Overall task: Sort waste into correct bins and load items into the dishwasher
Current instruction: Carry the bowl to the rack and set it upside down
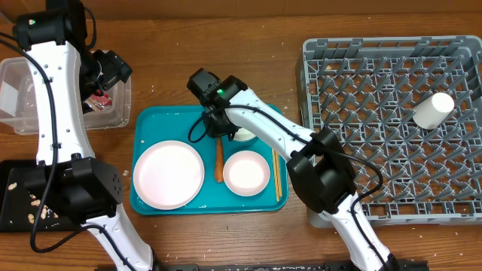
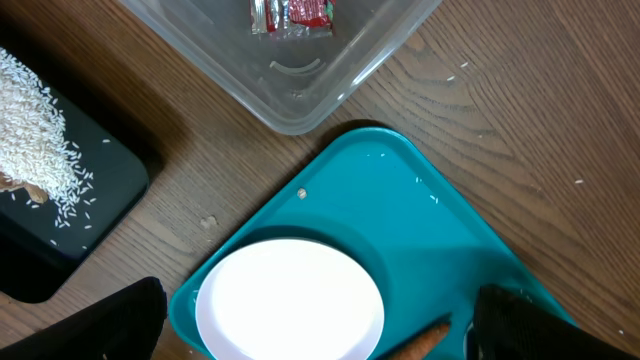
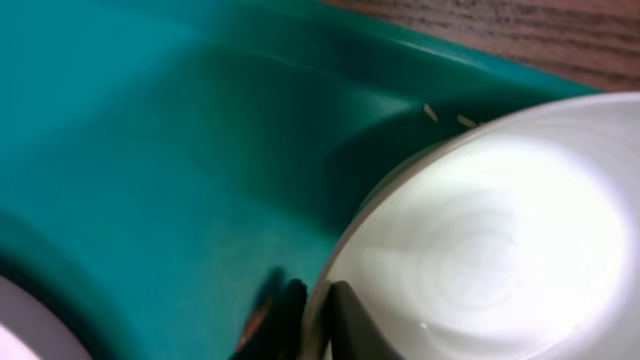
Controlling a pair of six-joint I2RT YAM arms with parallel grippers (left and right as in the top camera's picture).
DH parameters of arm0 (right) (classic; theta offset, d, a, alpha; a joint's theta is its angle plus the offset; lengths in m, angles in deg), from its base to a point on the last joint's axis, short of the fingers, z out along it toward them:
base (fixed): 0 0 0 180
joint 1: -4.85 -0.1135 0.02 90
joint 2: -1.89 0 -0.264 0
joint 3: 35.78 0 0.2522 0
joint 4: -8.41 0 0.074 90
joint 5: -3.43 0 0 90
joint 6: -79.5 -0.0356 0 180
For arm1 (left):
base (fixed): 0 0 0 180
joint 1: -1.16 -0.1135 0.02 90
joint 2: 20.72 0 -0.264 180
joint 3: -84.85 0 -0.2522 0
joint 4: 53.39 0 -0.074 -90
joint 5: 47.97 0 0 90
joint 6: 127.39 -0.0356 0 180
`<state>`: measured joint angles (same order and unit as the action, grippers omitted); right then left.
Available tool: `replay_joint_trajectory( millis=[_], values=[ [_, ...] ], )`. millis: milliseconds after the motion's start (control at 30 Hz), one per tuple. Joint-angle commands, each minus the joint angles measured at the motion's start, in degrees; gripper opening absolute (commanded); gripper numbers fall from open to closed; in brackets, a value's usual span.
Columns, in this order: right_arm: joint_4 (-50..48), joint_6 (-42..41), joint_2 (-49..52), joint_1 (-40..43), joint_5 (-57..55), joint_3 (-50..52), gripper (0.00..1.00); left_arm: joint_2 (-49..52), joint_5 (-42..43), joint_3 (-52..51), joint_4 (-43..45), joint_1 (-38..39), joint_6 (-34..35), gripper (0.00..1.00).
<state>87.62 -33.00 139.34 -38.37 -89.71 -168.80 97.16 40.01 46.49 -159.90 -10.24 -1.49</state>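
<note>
My right gripper (image 1: 228, 132) is shut on the rim of a small white bowl (image 1: 245, 136) at the back of the teal tray (image 1: 151, 124). In the right wrist view one finger sits inside the bowl (image 3: 500, 240) and one outside, the gripper (image 3: 320, 322) pinching the rim. A large white plate (image 1: 168, 174), a second bowl (image 1: 246, 172) and an orange carrot (image 1: 219, 162) lie on the tray. A white cup (image 1: 433, 110) lies in the grey dish rack (image 1: 392, 68). My left gripper (image 2: 320, 340) is open, empty, near the clear tub (image 2: 300, 90) holding a red wrapper (image 2: 305, 12).
A black tray (image 1: 11, 199) with pale scraps (image 1: 41, 211) lies at the front left. Something white (image 1: 9, 98) lies in the clear tub's left end. Wooden chopsticks (image 1: 276, 177) lie along the teal tray's right side. The dish rack fills the table's right side.
</note>
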Motion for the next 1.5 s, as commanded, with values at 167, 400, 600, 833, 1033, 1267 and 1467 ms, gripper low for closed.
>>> replay_joint_trajectory(
  millis=[167,400,600,833,1033,1267,1467],
  values=[
    [8.4,0.0,0.0,1.2,1.9,-10.4,0.04,-0.6,-0.7,1.3,0.1,0.0,0.5,1.0],
    [21.7,2.0,-1.6,6.8,1.7,-29.9,0.04,-0.6,-0.7,1.3,0.1,0.0,0.5,1.0],
    [28.6,6.4,-3.5,18.8,6.2,-43.3,0.04,-0.6,-0.7,1.3,0.1,0.0,0.5,1.0],
    [28.9,15.5,-3.0,41.2,37.0,-44.7,0.04,-0.6,-0.7,1.3,0.1,0.0,0.5,1.0],
    [29.8,26.8,-2.8,54.6,60.6,-38.9,0.04,-0.6,-0.7,1.3,0.1,0.0,0.5,1.0],
    [23.8,29.0,-2.8,59.1,72.6,-24.7,0.04,-0.6,-0.7,1.3,0.1,0.0,0.5,1.0],
    [18.2,31.7,-2.8,58.4,76.7,-14.1,0.04,-0.6,-0.7,1.3,0.1,0.0,0.5,1.0]
  ],
)
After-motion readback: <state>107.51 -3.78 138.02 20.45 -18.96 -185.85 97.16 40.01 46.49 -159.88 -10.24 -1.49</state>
